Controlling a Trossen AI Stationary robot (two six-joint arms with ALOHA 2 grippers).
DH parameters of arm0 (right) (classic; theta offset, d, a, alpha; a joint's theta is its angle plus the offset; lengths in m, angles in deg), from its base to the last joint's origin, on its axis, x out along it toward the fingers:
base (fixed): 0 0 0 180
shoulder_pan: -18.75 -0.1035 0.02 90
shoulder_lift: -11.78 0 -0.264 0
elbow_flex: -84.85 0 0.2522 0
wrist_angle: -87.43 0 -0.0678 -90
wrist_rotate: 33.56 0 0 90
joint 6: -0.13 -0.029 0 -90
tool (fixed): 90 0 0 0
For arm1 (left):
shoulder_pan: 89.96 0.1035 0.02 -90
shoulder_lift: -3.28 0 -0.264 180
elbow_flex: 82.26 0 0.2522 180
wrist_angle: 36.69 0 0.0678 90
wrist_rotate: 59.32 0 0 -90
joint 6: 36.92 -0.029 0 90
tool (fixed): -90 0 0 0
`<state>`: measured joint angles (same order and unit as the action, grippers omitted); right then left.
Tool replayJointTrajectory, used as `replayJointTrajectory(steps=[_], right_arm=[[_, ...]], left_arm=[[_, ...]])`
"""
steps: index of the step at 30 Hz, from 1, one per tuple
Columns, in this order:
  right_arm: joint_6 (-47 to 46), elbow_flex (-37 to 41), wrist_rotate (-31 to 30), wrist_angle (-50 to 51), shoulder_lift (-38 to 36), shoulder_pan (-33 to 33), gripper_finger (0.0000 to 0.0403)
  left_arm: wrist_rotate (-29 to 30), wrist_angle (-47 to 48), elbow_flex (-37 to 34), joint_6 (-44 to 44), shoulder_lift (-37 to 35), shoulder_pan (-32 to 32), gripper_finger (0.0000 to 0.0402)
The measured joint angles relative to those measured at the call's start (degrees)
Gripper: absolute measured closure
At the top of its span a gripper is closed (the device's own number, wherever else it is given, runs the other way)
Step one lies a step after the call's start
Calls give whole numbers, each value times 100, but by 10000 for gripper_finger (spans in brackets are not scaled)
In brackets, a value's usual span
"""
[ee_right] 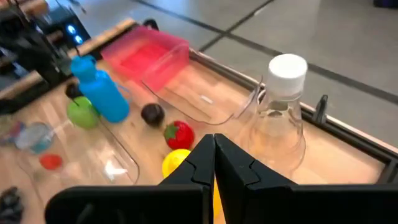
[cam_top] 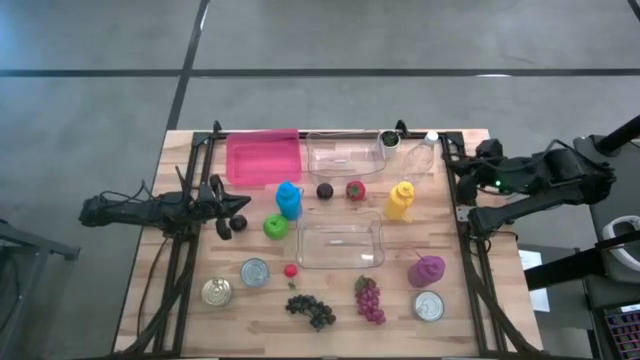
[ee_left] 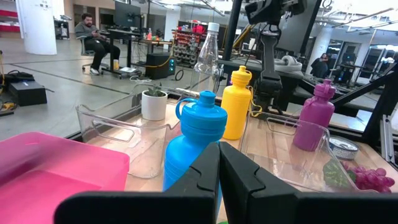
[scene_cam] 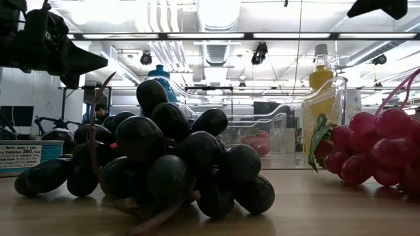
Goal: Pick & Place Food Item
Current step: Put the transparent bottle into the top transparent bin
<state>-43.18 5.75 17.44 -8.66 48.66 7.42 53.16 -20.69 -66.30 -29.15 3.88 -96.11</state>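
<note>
Food lies spread over the wooden table: a green apple (cam_top: 275,226), a dark plum (cam_top: 325,191), a red strawberry (cam_top: 355,190), a small red fruit (cam_top: 290,270), dark grapes (cam_top: 312,310) and red grapes (cam_top: 370,300). My left gripper (ee_left: 219,155) is shut and empty; it points level across the table from the left edge (cam_top: 238,215), just short of the apple and the blue bottle (ee_left: 194,146). My right gripper (ee_right: 214,146) is shut and empty. It hangs high at the right edge (cam_top: 470,172), tilted down over the yellow bottle (ee_right: 177,163) and beside the clear bottle (ee_right: 283,118).
A pink tub (cam_top: 262,157) and a clear tub (cam_top: 345,155) stand at the far edge, and another clear tub (cam_top: 340,245) stands in the middle. A purple bottle (cam_top: 427,270), three cans (cam_top: 255,272) (cam_top: 217,292) (cam_top: 429,306) and a small potted plant (cam_top: 389,140) stand around them.
</note>
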Motion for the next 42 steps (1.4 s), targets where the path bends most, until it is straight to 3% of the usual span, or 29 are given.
replayJointTrajectory(steps=[7, 15, 27, 32, 35, 42], right_arm=[[113, 0, -305, -4, 288, 0, 394], [-486, 0, -450, -6, 326, 0, 384], [-462, 2, -634, -10, 608, 10, 249], [-1455, 4, -883, -17, 742, 190, 194], [-1529, 4, -871, -20, 755, 333, 173], [-1532, -210, -118, -33, 793, 807, 140]], left_arm=[[0, -1, 1, 2, 0, 0, 387], [0, -2, 0, 2, 0, 0, 387], [0, 0, 0, 0, 0, 0, 387], [0, 0, 1, 1, 2, 0, 387], [0, -1, 1, 1, 2, 0, 387], [0, -1, 0, 0, 1, 0, 387]])
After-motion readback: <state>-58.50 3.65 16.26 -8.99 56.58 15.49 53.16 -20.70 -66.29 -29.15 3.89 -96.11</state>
